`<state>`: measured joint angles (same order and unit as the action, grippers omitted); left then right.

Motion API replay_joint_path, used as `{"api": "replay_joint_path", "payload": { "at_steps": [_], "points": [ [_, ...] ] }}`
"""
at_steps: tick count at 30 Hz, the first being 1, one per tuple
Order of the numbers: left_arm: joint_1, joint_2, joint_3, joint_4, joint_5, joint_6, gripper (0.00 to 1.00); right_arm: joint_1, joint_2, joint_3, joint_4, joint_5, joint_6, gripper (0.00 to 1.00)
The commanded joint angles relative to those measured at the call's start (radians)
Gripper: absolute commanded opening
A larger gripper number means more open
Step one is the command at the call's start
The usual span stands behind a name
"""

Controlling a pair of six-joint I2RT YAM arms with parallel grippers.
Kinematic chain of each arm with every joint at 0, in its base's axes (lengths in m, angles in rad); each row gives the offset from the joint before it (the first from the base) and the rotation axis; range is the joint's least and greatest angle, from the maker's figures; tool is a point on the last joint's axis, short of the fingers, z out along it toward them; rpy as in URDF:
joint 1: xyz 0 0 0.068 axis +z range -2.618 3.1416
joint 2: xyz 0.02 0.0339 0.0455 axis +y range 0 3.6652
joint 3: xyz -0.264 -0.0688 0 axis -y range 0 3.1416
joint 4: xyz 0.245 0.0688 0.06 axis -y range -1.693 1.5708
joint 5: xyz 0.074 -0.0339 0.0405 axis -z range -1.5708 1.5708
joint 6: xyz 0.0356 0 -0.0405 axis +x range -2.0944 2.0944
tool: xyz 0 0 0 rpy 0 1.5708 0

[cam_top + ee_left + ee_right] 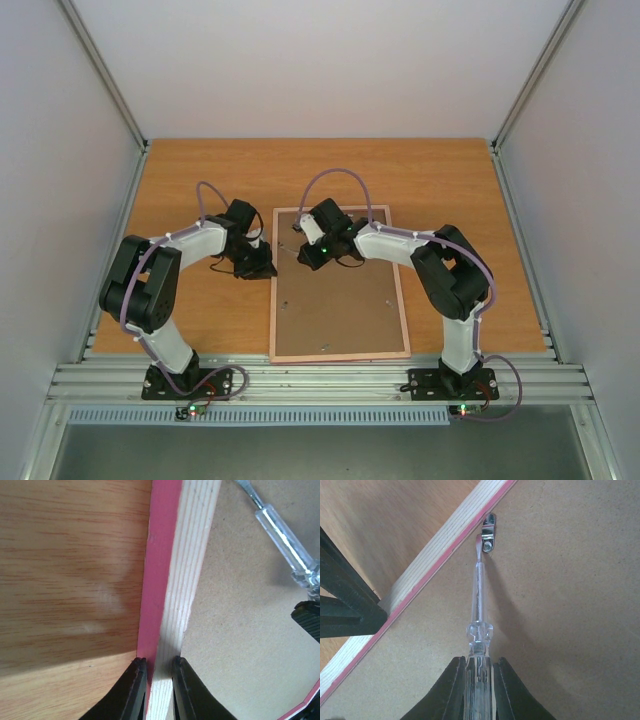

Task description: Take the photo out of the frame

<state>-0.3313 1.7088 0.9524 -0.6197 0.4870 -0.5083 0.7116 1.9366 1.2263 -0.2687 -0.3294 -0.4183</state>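
levering a screwdriver [478, 600] at the metal clip [488, 532], right gripper [479, 667] is pinching its handle, left gripper [158, 665] is clamping the frame [175, 580] rail; clip likely needs swivelling aside next.

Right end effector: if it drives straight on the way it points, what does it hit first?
The right end effector grips a screwdriver, whose tip meets the clip on the frame's back first; it may be touching now, depth unclear.
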Motion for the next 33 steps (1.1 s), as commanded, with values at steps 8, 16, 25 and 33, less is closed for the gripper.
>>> {"api": "replay_joint_path", "payload": {
  "at_steps": [8,16,25,33],
  "points": [
    [-0.007,0.043,-0.021,-0.009,-0.027,0.006,0.15,-0.006,0.021,0.041,-0.004,0.047,0.063,0.01],
    [-0.006,0.042,-0.015,-0.015,-0.032,0.005,0.15,-0.006,-0.012,0.022,-0.003,0.056,0.084,0.01],
    [-0.006,0.031,0.0,-0.023,-0.049,0.006,0.19,-0.044,-0.167,-0.059,0.028,0.039,0.095,0.01],
    [-0.007,0.016,0.051,-0.038,-0.079,0.008,0.33,-0.203,-0.341,-0.198,0.002,0.084,0.101,0.01]
  ]
}}
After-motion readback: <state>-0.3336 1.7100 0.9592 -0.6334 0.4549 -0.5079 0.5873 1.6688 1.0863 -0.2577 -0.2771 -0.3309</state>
